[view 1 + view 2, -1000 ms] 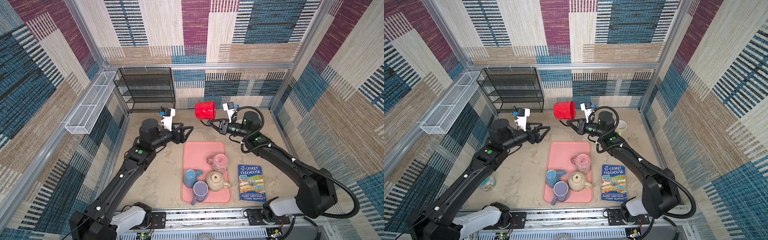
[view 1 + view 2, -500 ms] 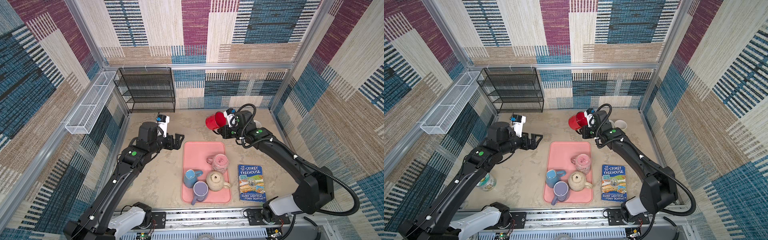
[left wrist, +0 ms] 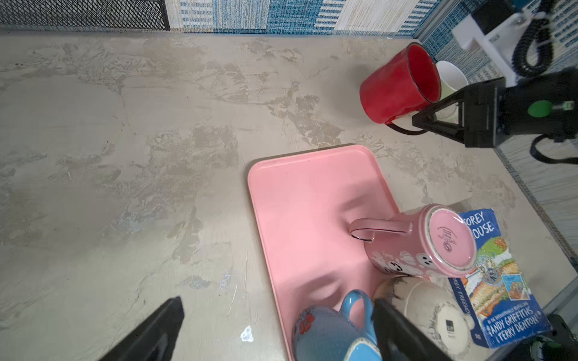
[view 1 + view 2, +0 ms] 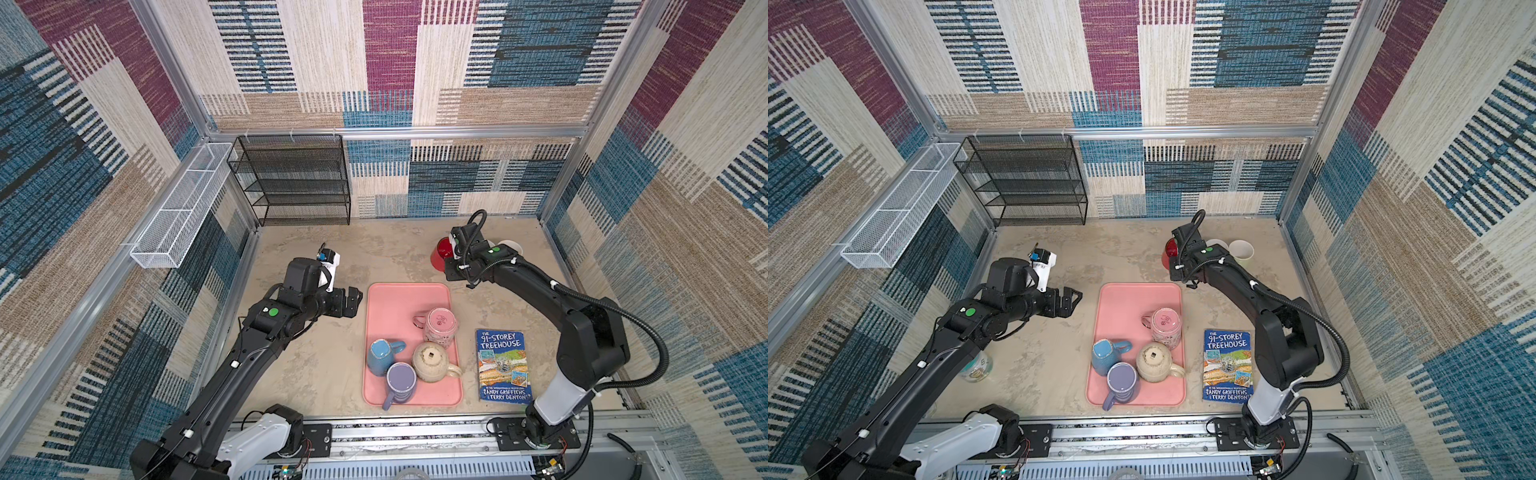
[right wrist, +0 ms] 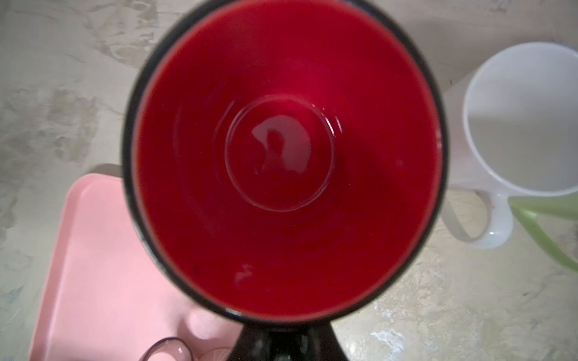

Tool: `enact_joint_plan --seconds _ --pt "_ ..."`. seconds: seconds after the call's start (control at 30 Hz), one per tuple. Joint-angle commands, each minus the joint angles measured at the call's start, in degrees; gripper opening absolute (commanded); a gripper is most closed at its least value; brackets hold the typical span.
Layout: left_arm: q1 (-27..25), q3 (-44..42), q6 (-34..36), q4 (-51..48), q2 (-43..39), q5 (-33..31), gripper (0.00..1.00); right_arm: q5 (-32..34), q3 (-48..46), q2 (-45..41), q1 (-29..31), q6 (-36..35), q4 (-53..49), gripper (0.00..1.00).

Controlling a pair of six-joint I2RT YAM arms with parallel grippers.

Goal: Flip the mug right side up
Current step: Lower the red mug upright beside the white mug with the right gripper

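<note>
1. Red mug [image 3: 397, 84]: back-right of the tabletop [image 3: 125, 156], past the far right corner of the pink tray [image 4: 399, 299] and just beside a white mug [image 5: 516, 125].
2. It sits tilted, mouth aimed up and toward the R arm. My R wrist cam looks straight into the glossy red inside, dark rim all round.
3. R gripper [image 3: 420, 120]: clenched on the mug's dark handle [image 3: 402, 128], clear from the L wrist cam. I can't tell whether the mug's base touches the table or hangs just over it.
4. L gripper [image 4: 356, 301]: fingers spread wide, released, over bare table just left of the tray's far left corner. Well apart from the red mug.
5. On the tray, bunched at the near end: pink mug [image 4: 440, 326] base-up w/ its handle pointing left, cream mug [image 4: 430, 361] base-up, blue mug [image 4: 380, 353], lavender mug [image 4: 401, 380].
6. Book [image 4: 503, 365], "The 91-Storey Treehouse", lies flat cover-up just right of the tray.
7. Pale green mug [image 4: 1241, 251] stands mouth-up next to the white one, near the R wall.
8. Black mesh rack [image 4: 291, 178] stands against the back wall, L side. White wire basket [image 4: 183, 208] hangs on the L wall.
</note>
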Motion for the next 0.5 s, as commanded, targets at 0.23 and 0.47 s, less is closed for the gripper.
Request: enact_joint_plan --seconds 0.23,0.47 --pt "-0.02 -0.87 2.14 -0.27 -1.82 -0.94 0.99 9.43 10.38 10.73 -0.02 0.91 -3.36 0.0" --pt "-0.02 -0.97 2.12 -0.24 -1.64 -0.48 0.99 9.73 13.64 15.43 -1.01 -0.58 -5.13 0.0"
